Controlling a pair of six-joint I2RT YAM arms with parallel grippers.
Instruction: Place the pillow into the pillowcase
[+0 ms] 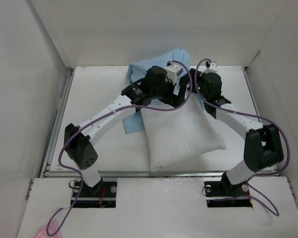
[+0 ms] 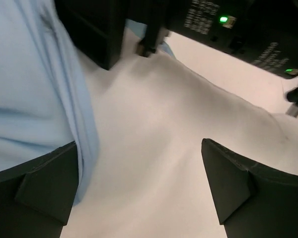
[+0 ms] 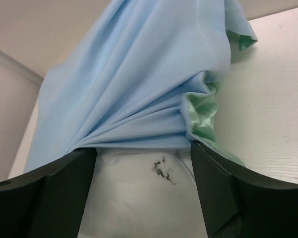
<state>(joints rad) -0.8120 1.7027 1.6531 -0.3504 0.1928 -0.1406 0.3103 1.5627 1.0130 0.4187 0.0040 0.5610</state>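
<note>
**Step in hand.** The insertion is judged to be at an early stage. The pillow (image 1: 184, 139) is seen lying on the table (image 1: 99, 99) with its near two-thirds bare. Only its far end is met by the pillowcase (image 1: 156, 64), which is heaped at the back of the table, and a loose fold is trailed down the pillow's left side.

**State of the tools.** The left gripper (image 2: 139, 146) is held with its fingers (image 2: 44, 188) spread wide. Nothing is pinched. The right gripper (image 3: 141, 158) is likewise spread, and no cloth is clamped between its jaws.

**Position of the work relative to the tools.**
- In the left wrist view, white pillow surface is seen between the fingers. The blue cloth hangs against the finger on the left of that view.
- In the right wrist view, the pillow's end, marked by dark specks (image 3: 162, 168), is framed between the fingers.
- In the same view, the bunched hem of the pillowcase is draped just beyond the fingertips. Its green lining (image 3: 203, 111) is turned out on the right.
- How far the pillow's end is lodged inside the opening cannot be told.

**Next move, as judged.** The hem must be gripped on both sides of the pillow's far end and drawn toward the arms' bases. The pillow must be kept from sliding along with it. A single layer of cloth should be taken, or the opening may be pinched closed.
</note>
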